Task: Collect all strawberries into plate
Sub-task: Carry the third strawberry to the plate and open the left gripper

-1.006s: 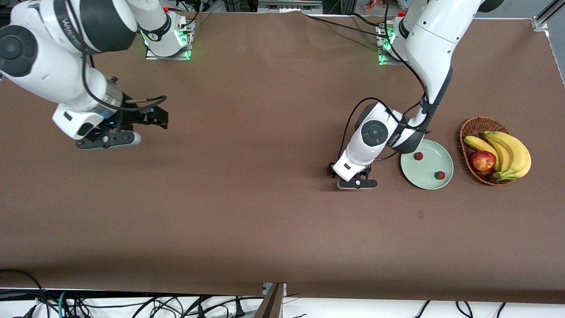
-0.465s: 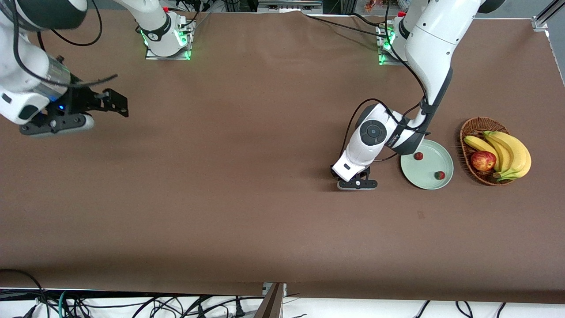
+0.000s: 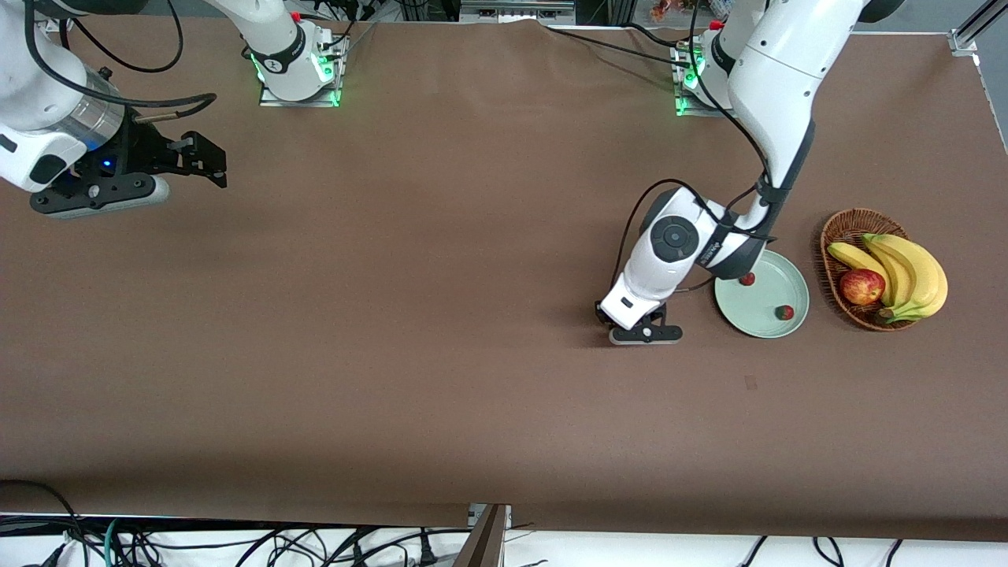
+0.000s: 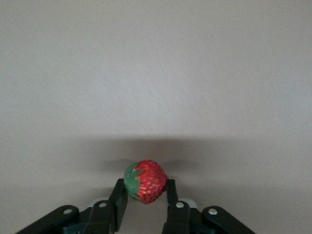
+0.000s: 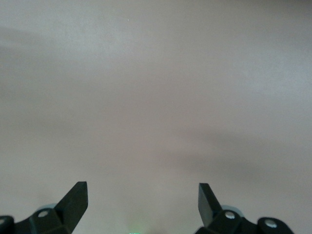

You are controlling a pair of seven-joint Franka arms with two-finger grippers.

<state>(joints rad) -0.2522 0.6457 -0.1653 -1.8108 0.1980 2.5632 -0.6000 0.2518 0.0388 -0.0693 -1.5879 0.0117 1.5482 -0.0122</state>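
Left gripper (image 4: 145, 195) is clamped on a strawberry (image 4: 146, 181) beside the plate (image 3: 794, 319); right gripper (image 5: 142, 200) waits, jaws apart. Lift before you cross, or you clip the rim and drop it

The left gripper (image 4: 145, 187) has its two black fingers (image 4: 118, 200) closed against either side of a strawberry (image 4: 146, 181), one on the green-capped end and one on the red end. The berry is red and dimpled with seeds, lying sideways between the fingers with its green leafy cap turned toward one of them. Past it stretches the plain table (image 4: 156, 73), where a soft dark shadow band runs across the surface just above the fruit.
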